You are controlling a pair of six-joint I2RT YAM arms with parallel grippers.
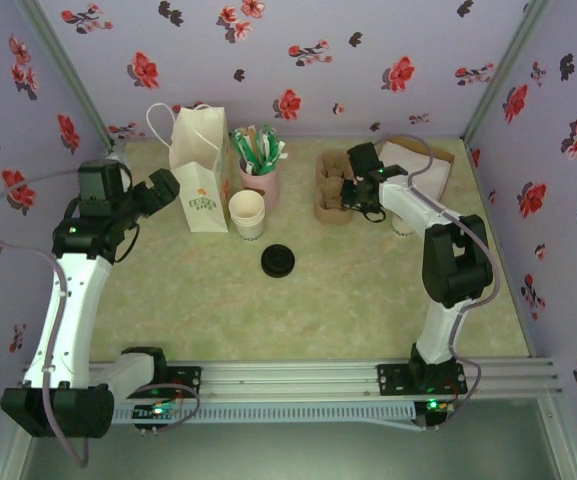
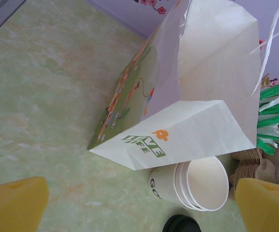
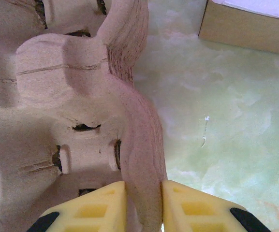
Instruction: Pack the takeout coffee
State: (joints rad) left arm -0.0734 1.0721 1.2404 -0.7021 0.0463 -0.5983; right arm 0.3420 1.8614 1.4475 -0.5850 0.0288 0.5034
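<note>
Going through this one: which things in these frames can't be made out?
1. Top view: the pulp carrier pockets are partly covered by the right gripper, so their contents are unclear.
2. Top view: a white paper cup is mostly hidden behind the right arm.
3. Left wrist view: the black lid is cut off by the bottom edge.

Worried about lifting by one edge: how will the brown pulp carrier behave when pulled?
The pulp carrier looks light and fairly stiff, being moulded fibre, so it should probably lift whole. The right tool has only one thick, layered edge between its fingers, so it may tilt or flex there. Its rough surface likely resists slipping.
</note>
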